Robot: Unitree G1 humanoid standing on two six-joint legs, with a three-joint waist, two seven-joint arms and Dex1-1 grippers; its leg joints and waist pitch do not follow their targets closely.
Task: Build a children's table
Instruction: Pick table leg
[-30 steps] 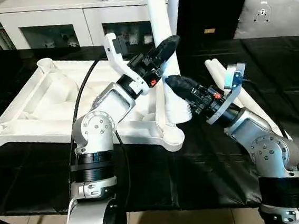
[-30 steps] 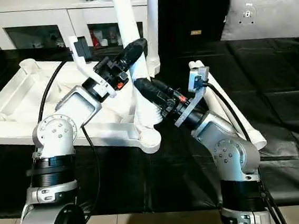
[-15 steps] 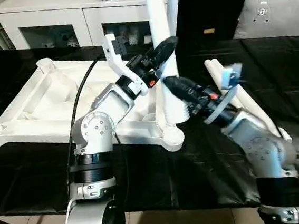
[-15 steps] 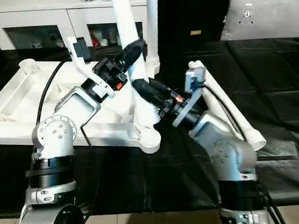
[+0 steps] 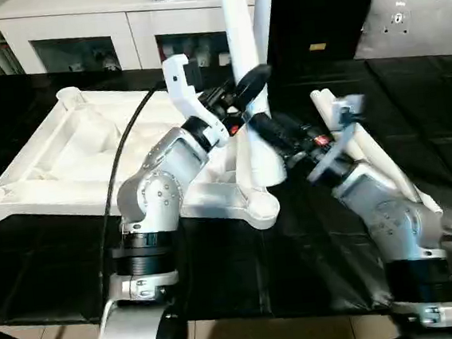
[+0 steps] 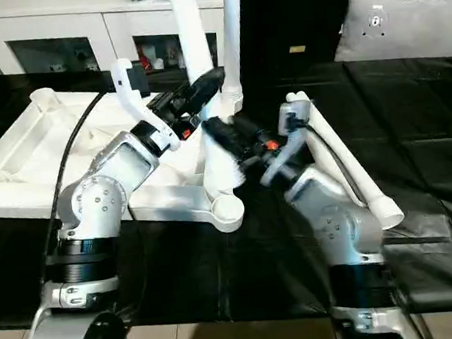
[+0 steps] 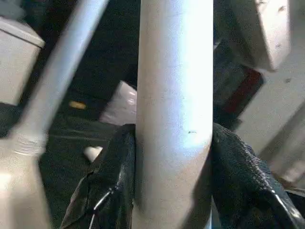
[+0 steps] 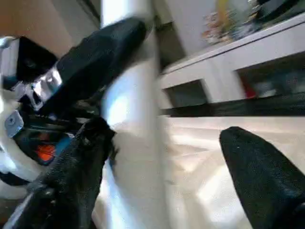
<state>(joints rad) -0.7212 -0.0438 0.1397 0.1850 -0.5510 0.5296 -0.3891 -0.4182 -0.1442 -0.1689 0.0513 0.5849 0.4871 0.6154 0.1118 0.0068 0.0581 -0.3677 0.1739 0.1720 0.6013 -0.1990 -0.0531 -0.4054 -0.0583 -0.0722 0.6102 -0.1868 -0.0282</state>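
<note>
Left claw (image 5: 244, 88), in the head views, grasps the upright leg (image 5: 244, 55) held just above the near corner socket of the upturned table top (image 5: 72, 152). Its wrist view shows both fingers (image 7: 114, 191) pressing the leg. Right claw (image 8: 162, 157), in its wrist view, stands released beside it; re-grip lower and keep the leg plumb.

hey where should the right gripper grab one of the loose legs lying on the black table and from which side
Grip a loose leg around the middle of its shaft, coming from above with the fingers spanning its width. It lies flat on the black table, round and tapered, so mid-shaft should balance better than either end. The second leg lies right beside it, so the inner finger has little room; the outer leg is probably easier.
</note>
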